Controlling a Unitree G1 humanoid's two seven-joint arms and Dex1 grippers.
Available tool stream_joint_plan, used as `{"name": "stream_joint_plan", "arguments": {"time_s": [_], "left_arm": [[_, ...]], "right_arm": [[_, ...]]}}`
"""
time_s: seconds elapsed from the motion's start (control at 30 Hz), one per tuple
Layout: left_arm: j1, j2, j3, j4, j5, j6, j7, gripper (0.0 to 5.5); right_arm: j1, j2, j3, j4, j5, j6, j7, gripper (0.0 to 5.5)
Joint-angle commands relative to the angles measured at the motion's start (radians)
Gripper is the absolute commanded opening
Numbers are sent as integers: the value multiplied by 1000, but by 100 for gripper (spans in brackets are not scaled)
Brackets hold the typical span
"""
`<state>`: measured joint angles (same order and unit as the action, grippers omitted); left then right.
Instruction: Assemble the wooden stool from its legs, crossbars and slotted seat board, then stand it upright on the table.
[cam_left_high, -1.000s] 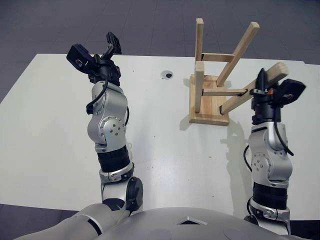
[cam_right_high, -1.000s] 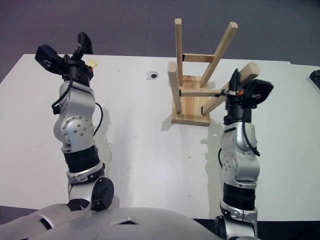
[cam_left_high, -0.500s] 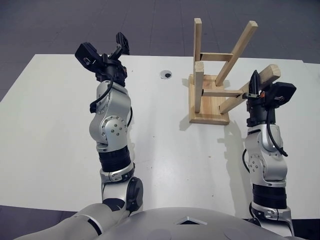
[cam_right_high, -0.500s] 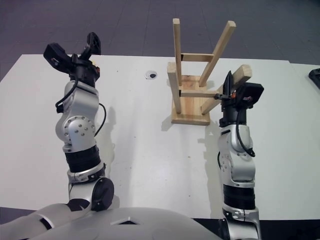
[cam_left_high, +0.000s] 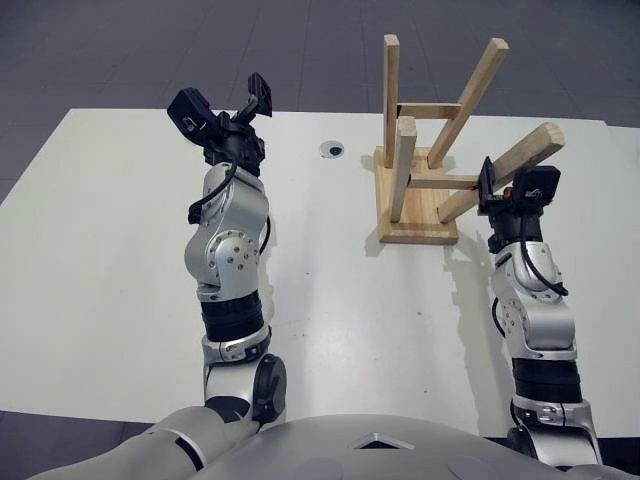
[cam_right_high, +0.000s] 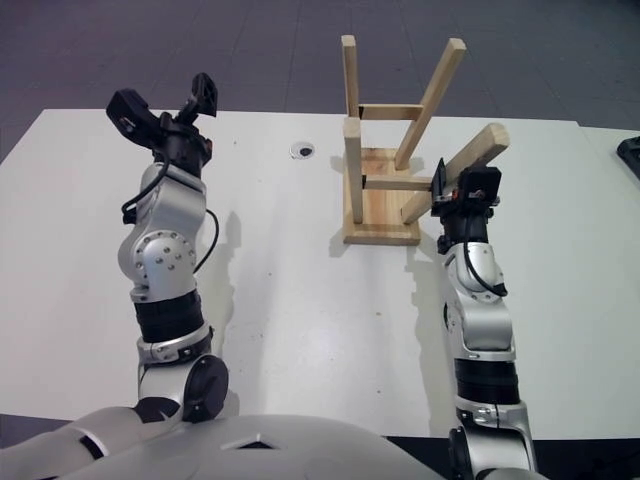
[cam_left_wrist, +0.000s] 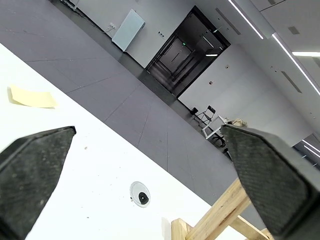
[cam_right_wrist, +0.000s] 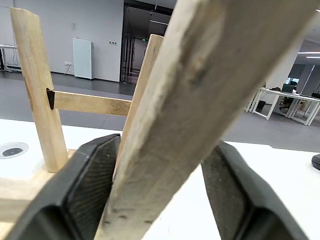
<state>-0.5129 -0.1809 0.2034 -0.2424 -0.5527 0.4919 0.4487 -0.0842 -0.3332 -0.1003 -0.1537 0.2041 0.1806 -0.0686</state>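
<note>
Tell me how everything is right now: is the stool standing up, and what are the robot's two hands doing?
stool: upside down, seat flat on the table, legs pointing up.
left gripper: open, empty, raised above the table.
right gripper: around the stool's slanted leg; how tight its hold is, I can't tell.

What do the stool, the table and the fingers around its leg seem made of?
Stool: pale, bare-looking wood, with visible grain. Table: smooth matte white top, possibly laminate. Fingers: black, finely textured pads, probably rubber.
</note>
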Motion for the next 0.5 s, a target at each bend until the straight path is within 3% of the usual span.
{"name": "stream_joint_plan", "arguments": {"time_s": [0.03, 0.27, 0.4, 0.5], "left_arm": [[-60, -16, -3, 15, -4, 11, -4, 540], [-47, -20, 3, 17, 10, -14, 6, 540], [-43, -23, 5, 24, 14, -32, 4, 540], [-40, -19, 15, 26, 14, -44, 5, 540]], "right_arm": [[73, 20, -63, -6, 82, 25, 81, 347], [-146, -24, -248, -198, 341, 100, 116, 457], [-284, -16, -324, -142, 472, 154, 83, 526], [-406, -26, -344, -101, 518, 180, 57, 535]]}}
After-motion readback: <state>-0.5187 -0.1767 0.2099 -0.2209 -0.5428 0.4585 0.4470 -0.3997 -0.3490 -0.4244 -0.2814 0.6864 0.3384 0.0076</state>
